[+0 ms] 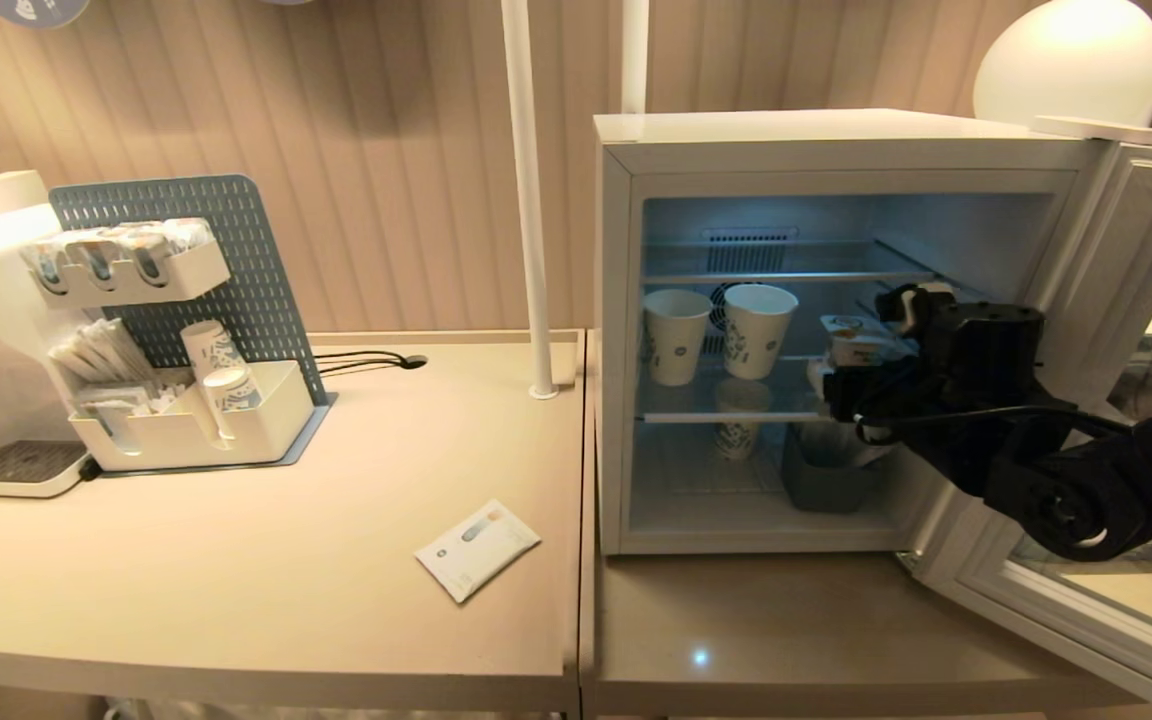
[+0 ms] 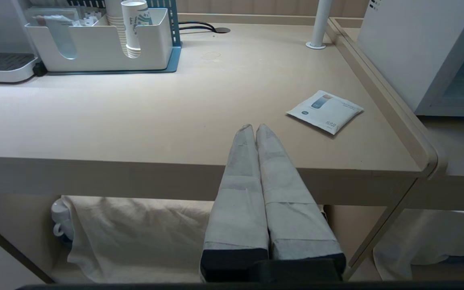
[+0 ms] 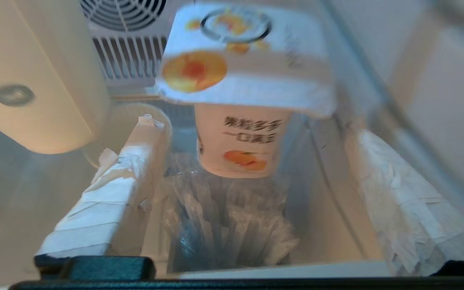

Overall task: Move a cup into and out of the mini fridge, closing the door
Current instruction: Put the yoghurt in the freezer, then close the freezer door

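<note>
In the head view, the white box-shaped mini fridge (image 1: 836, 330) fills the right half of the frame, its grey-blue glass-windowed door (image 1: 1116, 420) swung wide to the far right. The black right hand (image 1: 861, 375) reaches onto the middle glass shelf, the small white yogurt cup (image 1: 856, 340) at its fingertips, two tall paper cups (image 1: 716, 335) left of it. In the left wrist view, the left hand (image 2: 255, 128) hangs closed at centre frame before the beige desk (image 2: 155, 121), a white sachet (image 2: 325, 111) at centre right. In the right wrist view, the right hand's taped fingers (image 3: 107, 201) stand spread either side of the cup (image 3: 240, 137), clear of it; its dark lettering is blurred, with orange fruit pictures.
</note>
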You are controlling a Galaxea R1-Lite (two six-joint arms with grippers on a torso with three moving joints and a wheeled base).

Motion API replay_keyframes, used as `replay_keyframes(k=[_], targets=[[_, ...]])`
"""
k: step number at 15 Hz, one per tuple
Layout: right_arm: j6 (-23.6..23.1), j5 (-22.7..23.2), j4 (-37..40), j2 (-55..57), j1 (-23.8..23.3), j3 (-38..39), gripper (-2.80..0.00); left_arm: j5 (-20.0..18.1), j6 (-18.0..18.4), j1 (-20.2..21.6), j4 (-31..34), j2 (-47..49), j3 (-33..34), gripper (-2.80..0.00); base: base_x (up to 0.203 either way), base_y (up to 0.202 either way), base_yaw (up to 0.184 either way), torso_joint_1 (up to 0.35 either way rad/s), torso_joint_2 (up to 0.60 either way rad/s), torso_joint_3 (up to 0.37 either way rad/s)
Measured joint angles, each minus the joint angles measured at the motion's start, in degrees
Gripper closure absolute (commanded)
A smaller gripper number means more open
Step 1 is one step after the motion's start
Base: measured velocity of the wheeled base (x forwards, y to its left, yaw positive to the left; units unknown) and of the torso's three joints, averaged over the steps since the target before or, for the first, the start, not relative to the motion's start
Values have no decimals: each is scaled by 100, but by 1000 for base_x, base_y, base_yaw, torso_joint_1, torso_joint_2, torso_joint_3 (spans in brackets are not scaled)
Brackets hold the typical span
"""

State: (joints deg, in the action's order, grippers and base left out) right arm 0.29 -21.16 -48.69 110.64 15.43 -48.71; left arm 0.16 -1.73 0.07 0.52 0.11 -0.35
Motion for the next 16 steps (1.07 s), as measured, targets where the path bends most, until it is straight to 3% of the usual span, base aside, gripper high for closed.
replay_keyframes(k=[6,13,14,16], targets=[[1,5,292,-571,0,257,-280,0,2,0,1,0,-1,0,0,0,0,0,0,0],[51,35,327,-1411,159,1086,-280,2,0,0,0,0,-1,0,0,0,0,0,0,0],[55,35,333,-1616,223,1243,0,0,0,0,1,0,-1,0,0,0,0,0,0,0],[49,21,427,-2138,380,1558,0,0,0,0,1,0,0,0,0,0,0,0,0,0]])
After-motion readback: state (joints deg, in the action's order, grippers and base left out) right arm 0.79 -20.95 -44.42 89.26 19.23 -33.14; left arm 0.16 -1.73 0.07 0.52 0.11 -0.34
